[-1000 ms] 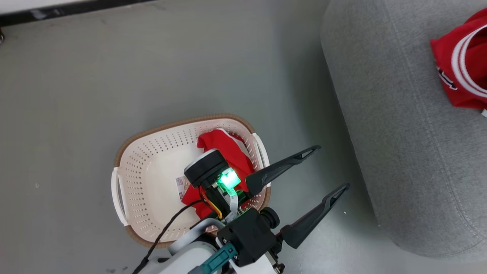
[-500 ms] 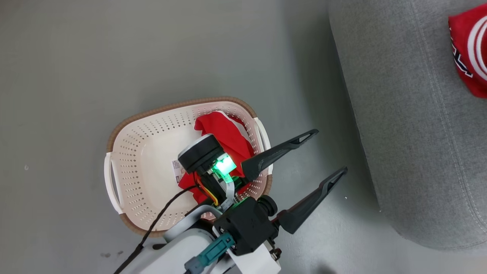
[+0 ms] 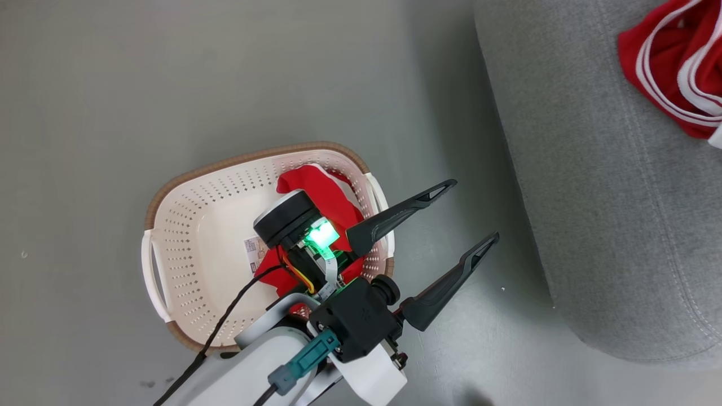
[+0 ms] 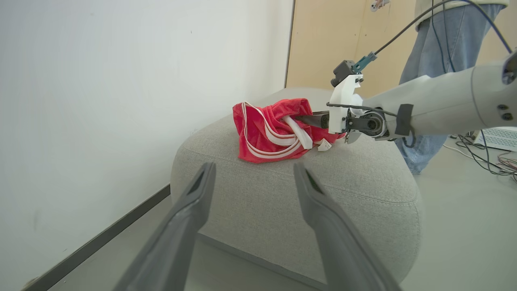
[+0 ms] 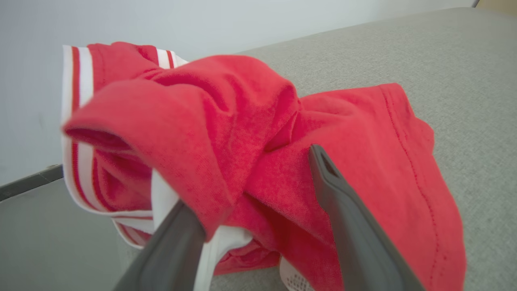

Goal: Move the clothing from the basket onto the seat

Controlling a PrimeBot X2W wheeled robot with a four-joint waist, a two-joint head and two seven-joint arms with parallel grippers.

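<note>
Head view: left gripper (image 3: 474, 210) beside basket (image 3: 186, 225)

No writing can be read in any of the views; a small pale label (image 3: 252, 247) lies on the floor of the basket (image 3: 169, 237), right beside the red cloth (image 3: 316, 189) lying in it, and its print is too small to make out; a small white tag (image 4: 324, 144) sticks out from the red garment (image 4: 262, 133) on the grey cushion (image 4: 282, 202), and any marking on it is too small to tell.
</note>
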